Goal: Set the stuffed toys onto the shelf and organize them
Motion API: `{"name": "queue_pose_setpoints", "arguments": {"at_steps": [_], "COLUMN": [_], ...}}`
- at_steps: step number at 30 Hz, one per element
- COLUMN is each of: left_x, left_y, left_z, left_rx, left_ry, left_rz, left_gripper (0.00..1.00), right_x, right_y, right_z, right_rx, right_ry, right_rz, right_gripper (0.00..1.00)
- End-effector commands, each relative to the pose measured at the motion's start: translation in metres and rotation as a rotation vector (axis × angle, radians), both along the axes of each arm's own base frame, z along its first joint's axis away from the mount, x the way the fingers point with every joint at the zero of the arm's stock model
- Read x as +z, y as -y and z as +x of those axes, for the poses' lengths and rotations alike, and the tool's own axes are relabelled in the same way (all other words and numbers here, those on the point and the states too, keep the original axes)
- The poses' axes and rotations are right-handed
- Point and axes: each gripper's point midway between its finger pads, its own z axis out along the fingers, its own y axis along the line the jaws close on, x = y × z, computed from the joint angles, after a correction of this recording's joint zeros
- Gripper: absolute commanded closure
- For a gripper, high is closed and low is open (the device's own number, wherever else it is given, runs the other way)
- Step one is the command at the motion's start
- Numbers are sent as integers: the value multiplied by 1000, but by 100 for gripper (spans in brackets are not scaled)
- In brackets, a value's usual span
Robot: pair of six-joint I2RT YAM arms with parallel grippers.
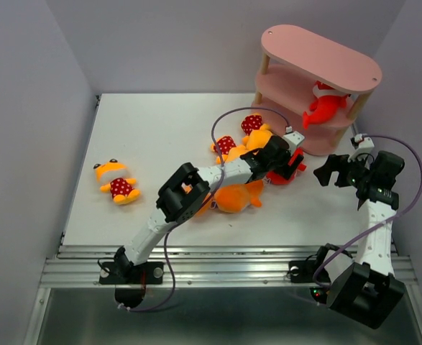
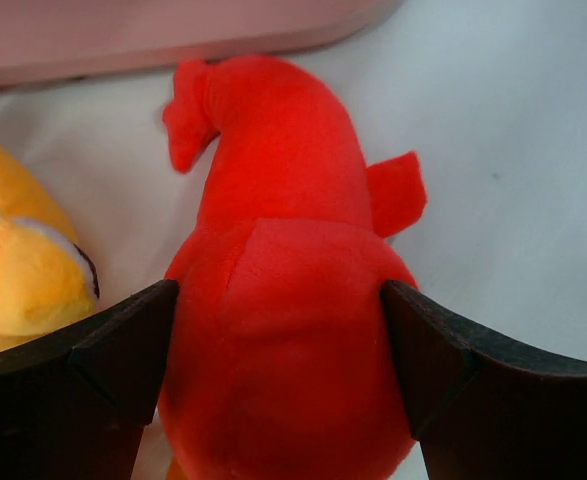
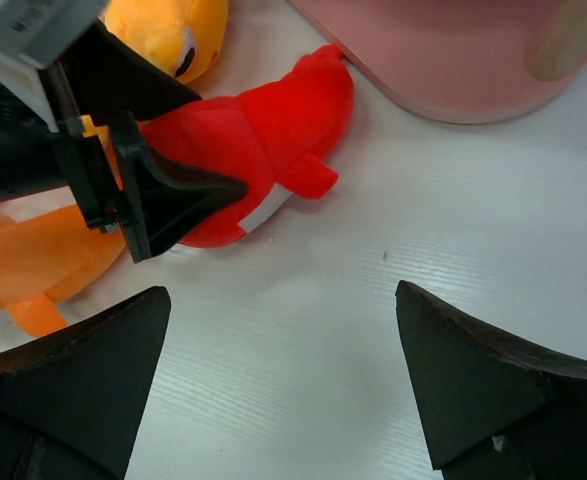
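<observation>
Grasping step: the red shark (image 2: 283, 190) on the bench (image 1: 153, 136) is lined up for a pick by the left pincer (image 2: 278, 305); no lift is seen yet.
Left pincer: the jaws are held wide apart, with one finger (image 2: 103, 370) on each flank of the shark's body, at or just beside the plush. No squeeze is visible.
Right pincer (image 3: 281, 300): the jaws are spread apart over the bench with nothing between them, near the foot of the shelf (image 1: 318, 50).
Red shark: it is laid flat on the bench, its tail just in front of the shelf's bottom board. An orange shark (image 2: 23, 270) is seen close at its side.
Shelf: it is set at the far right of the bench. A second red shark (image 1: 326, 108) is lodged on the middle tier.
Other toys: a spotted figure (image 1: 117, 183) is left well apart on the left. The rest are heaped by the left arm and partly hidden by it.
Progress: it is judged early, with one toy shelved and the others on the bench.
Next move: the jaws need to be closed firmly on the soft body, which is then raised clear of the orange shark. It must be carried in under a board, between the posts, and set beside its twin if matching toys are to be grouped.
</observation>
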Motion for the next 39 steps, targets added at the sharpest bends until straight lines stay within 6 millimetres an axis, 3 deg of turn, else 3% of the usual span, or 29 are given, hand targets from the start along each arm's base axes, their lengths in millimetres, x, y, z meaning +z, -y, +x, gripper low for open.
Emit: {"name": "queue_pose_setpoints", "arguments": {"at_steps": [1,6,9,12,13,16,21,23,24,26,27,28,30,36,39], "left_x": [-15,-38,-51,-52,-50,-26,42,65,70,86,89,91,103,112,117], "left_y": [-17,-28,-34,-33,-30,-23,-17,-24,-31,-40,-47,-54,-70,-105,-113], "left_z": [-1,-5,-9,-12,-15,-23,-43,-52,-57,-68,-82,-80,-105,-146,-161], "left_rx": [52,64,64,56,39,-16,-129,-181,-223,-267,-326,-307,-419,-532,-592], "left_ry": [-43,-65,-92,-117,-137,-176,-236,-307,-368,-445,-521,-537,-678,-823,-854], "left_rz": [89,136,174,163,145,72,-59,-106,-119,-152,-155,-152,-180,-148,-153], "left_gripper": [11,19,29,54,75,100,100,100,100,100,100,100,100,100,100], "right_x": [14,14,14,14,14,14,13,12,16,19,21,22,26,37,44], "right_y": [-1,-3,-1,-2,-4,-15,-47,-60,-65,-76,-74,-75,-75,-81,-82], "right_z": [2,2,1,1,0,-5,-27,-43,-49,-70,-71,-75,-81,-86,-82], "right_rx": [11,19,14,19,31,103,357,438,544,637,704,731,801,915,917], "right_ry": [53,52,50,52,54,79,165,168,257,259,331,343,391,475,505], "right_rz": [-5,6,12,13,13,12,-28,-26,-131,-171,-293,-330,-438,-515,-512], "right_gripper": [0,0,0,0,0,0,0,0,0,0,0,0,0,0,0]}}
